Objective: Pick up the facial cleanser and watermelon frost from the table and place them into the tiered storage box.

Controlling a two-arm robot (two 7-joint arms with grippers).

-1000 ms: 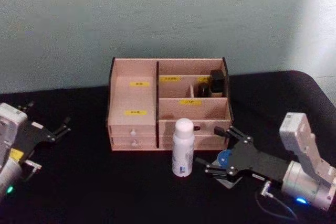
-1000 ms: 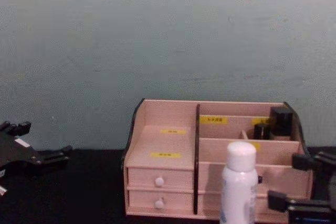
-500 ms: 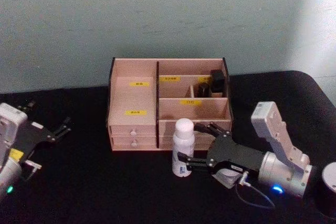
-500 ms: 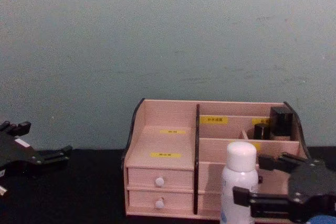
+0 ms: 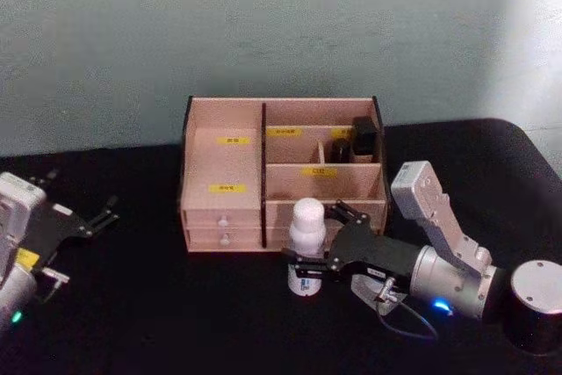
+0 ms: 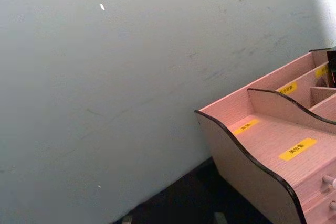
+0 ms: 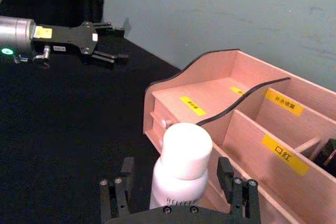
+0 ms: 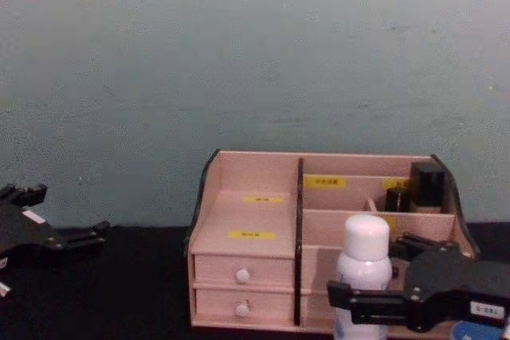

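Right gripper, fingers spread, straddles the facial cleanser at mid-body. In the right wrist view one finger stands on each side of the bottle, with a gap showing between each finger and the white wall, so no grip is made yet. The claw reaches in level and low, probably so that the pads meet the straight body below the narrower neck, where a round bottle is least likely to slip or tip.

The cleanser stands upright on the black table, just in front of the tiered storage box and near its central black divider. Because the drawer fronts are so close behind it, the rear finger has to pass between bottle and box. Contact with either one is the likely hazard.

The watermelon frost appears as no more than a sliver of blue under the right arm in the chest view. Its exact resting place cannot be told.

Small black bottles already fill the rear right compartment. The wider compartments beside and in front of it look the likelier destinations.

Left gripper, also spread, sits parked at the table's left side, well apart from the work.
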